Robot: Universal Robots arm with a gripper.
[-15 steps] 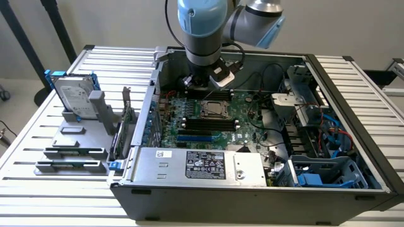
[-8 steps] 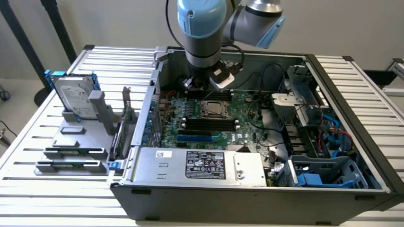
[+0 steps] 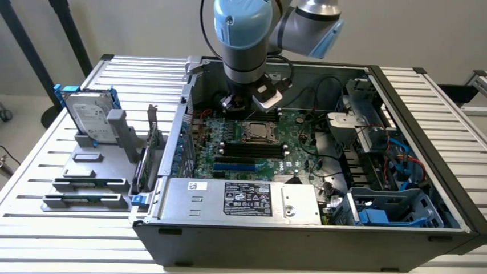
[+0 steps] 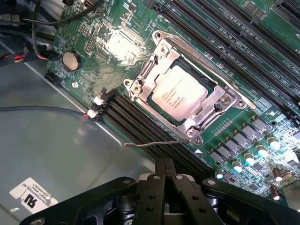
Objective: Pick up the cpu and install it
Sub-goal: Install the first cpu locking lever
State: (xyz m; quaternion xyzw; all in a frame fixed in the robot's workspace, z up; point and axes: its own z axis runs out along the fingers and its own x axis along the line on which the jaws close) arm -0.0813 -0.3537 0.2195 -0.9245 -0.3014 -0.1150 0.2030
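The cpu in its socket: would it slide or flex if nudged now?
Probably stiff: the cpu shows a flat metal top. Unlikely to slide, since the socket frame surrounds it. Likely slippery to grip, being smooth and thin.

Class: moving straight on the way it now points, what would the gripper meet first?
Probably the long black slots on the green motherboard, beside the silvery square cpu; depth is unclear.

Arm (image 3: pixel 245 57) is held near vertical, with its last link pointed down at a slant below the bent blue-capped joints (image 3: pixel 242 20). Pincer (image 4: pixel 165 164) is carried at the lower end, facing downward. Its two black fingers (image 4: pixel 152 197) are pressed together, with nothing gripped between them.
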